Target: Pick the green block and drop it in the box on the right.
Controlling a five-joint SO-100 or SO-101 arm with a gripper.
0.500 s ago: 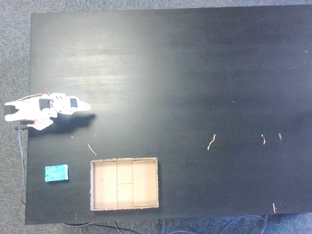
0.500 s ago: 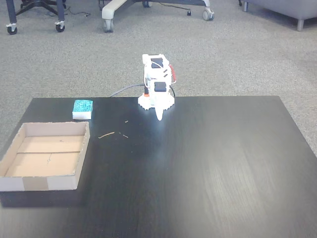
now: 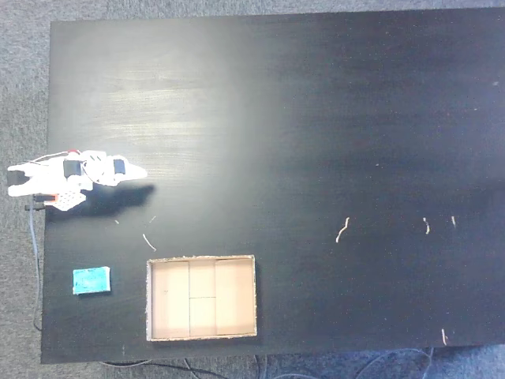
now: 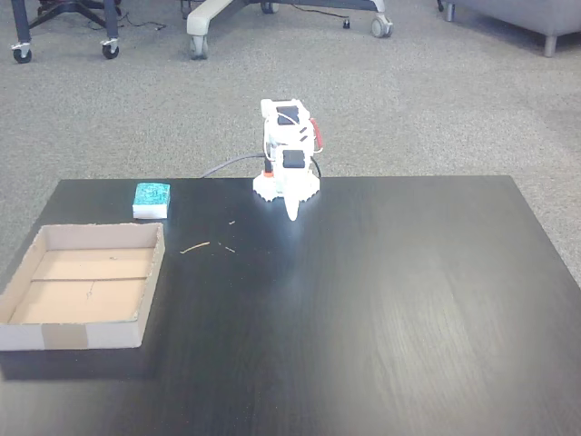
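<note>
Two fixed cameras give you different things: one looks straight down on the whole black table [image 3: 316, 118] and shows the pale scraps scattered toward its right side [image 3: 342, 230], while the other looks across the table at the folded white arm [image 4: 289, 159] and takes in grey carpet and the wheeled chair bases [image 4: 281, 14] behind it. Your gripper [image 3: 139, 172] is tucked at the table edge, its tip a single pale point in both fixed views [image 4: 292, 214]; it grips nothing, and the jaws are fully shut. The green block [image 3: 91, 280] lies flat near the table corner, teal with a paler speckled top [image 4: 152, 200], just beside the box [image 3: 150, 300] but not touching it. That box, a shallow tan cardboard tray [image 4: 73, 334], holds nothing but its own flap seams.
</note>
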